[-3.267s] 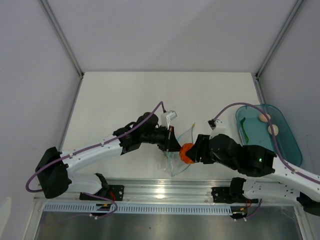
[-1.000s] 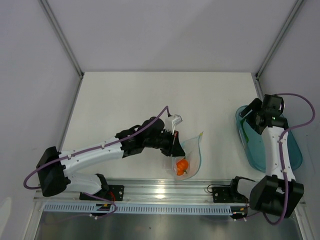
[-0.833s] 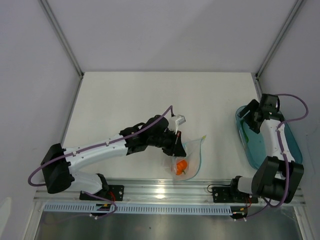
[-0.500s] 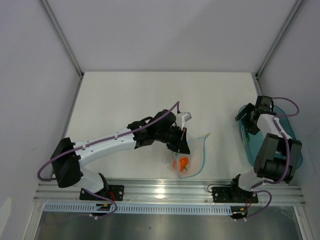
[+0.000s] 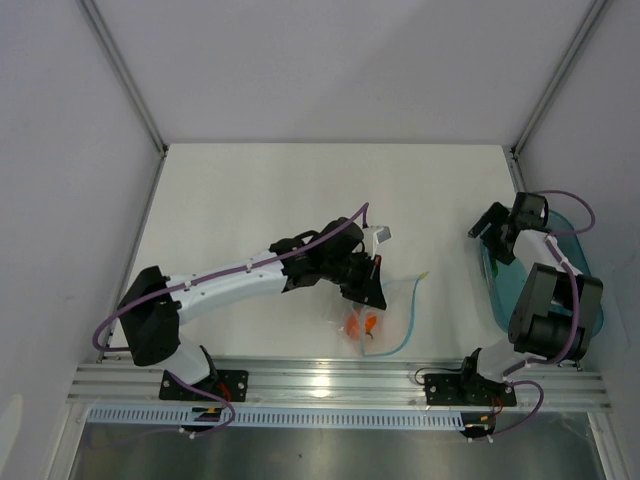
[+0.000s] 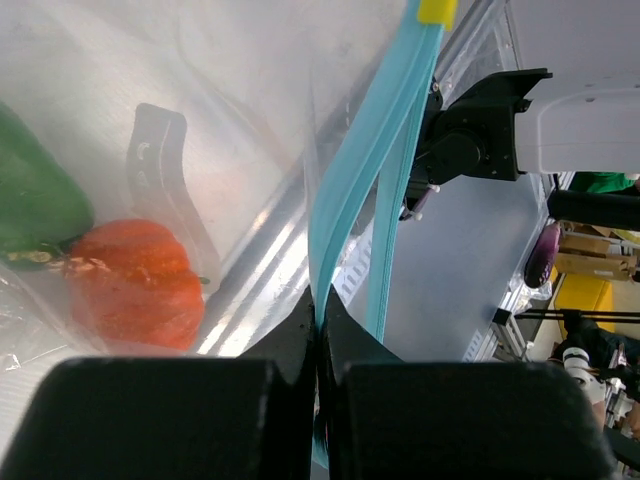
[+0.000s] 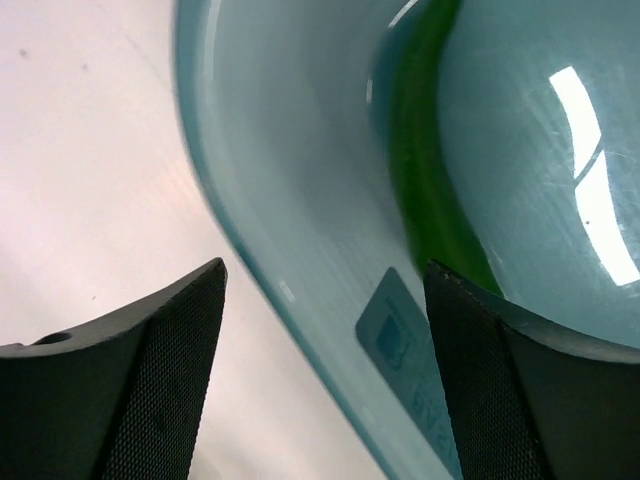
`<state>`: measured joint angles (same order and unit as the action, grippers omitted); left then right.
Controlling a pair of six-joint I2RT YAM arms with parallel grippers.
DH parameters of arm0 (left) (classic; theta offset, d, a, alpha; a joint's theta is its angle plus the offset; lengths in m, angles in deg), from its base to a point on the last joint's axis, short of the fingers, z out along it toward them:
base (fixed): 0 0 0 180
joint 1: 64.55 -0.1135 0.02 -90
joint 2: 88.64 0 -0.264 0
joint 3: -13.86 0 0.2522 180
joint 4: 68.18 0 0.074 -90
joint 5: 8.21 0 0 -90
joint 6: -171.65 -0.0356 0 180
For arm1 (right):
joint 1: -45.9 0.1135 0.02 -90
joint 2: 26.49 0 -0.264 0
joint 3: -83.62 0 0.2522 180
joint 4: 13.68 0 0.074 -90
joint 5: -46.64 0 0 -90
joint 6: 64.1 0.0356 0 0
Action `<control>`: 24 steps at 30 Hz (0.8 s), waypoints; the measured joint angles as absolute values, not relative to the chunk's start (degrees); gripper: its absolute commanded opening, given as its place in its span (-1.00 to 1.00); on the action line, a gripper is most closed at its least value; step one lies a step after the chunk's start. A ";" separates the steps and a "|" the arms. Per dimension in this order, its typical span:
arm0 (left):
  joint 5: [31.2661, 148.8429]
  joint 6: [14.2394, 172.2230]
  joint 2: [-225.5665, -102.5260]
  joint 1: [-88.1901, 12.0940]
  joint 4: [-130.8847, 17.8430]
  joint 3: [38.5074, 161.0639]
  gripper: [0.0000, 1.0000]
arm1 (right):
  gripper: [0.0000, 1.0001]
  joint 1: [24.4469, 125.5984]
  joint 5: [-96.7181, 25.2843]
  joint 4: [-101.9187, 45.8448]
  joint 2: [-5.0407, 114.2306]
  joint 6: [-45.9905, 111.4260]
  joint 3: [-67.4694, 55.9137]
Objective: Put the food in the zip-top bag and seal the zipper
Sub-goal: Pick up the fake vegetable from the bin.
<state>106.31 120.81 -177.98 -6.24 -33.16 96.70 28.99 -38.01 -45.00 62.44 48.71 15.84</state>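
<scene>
The clear zip-top bag (image 5: 392, 312) hangs near the front middle of the table. My left gripper (image 5: 373, 288) is shut on its teal zipper strip (image 6: 365, 150), pinching it between the jaws and holding the mouth up. Inside the bag lies the orange-red round food (image 5: 362, 323), which also shows in the left wrist view (image 6: 130, 282) beside a glossy green shape (image 6: 35, 205). My right gripper (image 5: 488, 238) is open and empty, its fingers (image 7: 130, 380) either side of the left rim of the teal tray (image 7: 300, 200). A green shape (image 7: 430, 170) shows through the tray wall. The two eggs are hidden.
The teal tray (image 5: 492, 282) stands at the right edge, mostly covered by my right arm. A metal rail (image 5: 320, 385) runs along the near edge just below the bag. Slanted frame posts stand at the back corners.
The right gripper has let the orange food go into the bag and swung away right to the tray. The left gripper has carried the bag's edge to the right.
</scene>
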 measured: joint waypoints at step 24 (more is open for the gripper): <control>106.42 120.63 -176.12 -6.64 -31.89 97.02 -0.99 | 0.75 26.39 -43.30 -50.42 59.09 46.57 10.26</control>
